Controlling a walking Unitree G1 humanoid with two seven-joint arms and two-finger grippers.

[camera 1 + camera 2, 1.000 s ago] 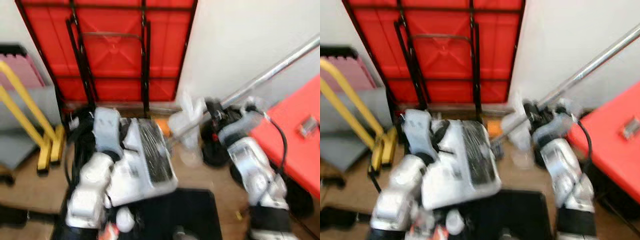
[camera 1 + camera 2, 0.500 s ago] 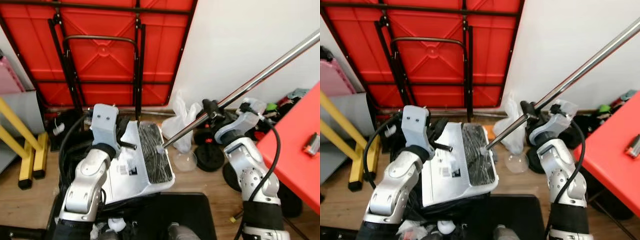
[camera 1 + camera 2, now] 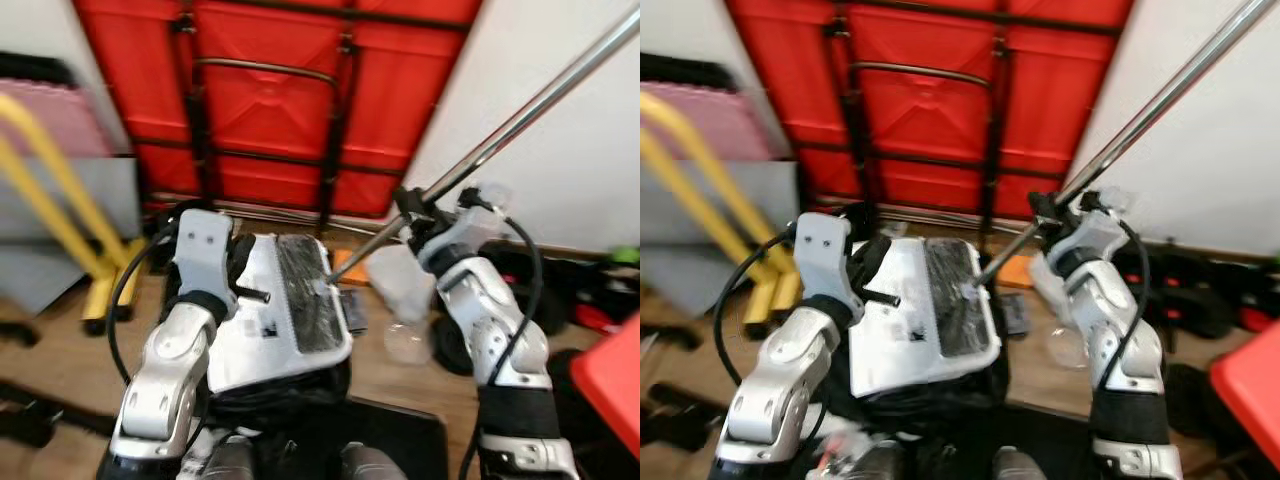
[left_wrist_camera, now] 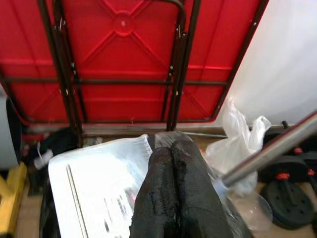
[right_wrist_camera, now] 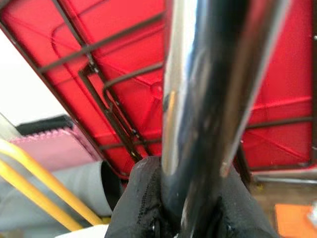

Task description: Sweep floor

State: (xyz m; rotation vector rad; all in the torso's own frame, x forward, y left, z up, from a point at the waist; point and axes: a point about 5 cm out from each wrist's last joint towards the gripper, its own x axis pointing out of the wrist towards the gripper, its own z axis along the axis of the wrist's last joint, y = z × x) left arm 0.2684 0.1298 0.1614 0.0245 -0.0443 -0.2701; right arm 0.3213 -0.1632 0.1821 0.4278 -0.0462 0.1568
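Note:
A long metal pole [image 3: 520, 105] slants down from the upper right to a white flat sweeper head [image 3: 265, 320] with a black strip [image 3: 305, 300] wrapped in clear plastic. My right gripper [image 3: 415, 205] is shut on the pole partway up; in the right wrist view its fingers [image 5: 143, 198] clamp the shiny pole [image 5: 208, 99]. My left gripper [image 3: 250, 292] rests at the head's left side. In the left wrist view its fingers [image 4: 173, 198] are pressed together above the white head [image 4: 94, 188], with nothing visible between them.
A folded red table [image 3: 290, 110] leans on the wall straight ahead. A yellow frame [image 3: 70, 210] stands at the left. A plastic bag [image 3: 400, 280], a clear bowl [image 3: 405, 340] and black weight plates [image 3: 455, 345] lie on the wooden floor at the right. A red tabletop corner [image 3: 610, 385] juts in at the far right.
The whole view has swung, so the red table and the weights now sit further right. The right gripper keeps its hold on the pole and the left stays by the head.

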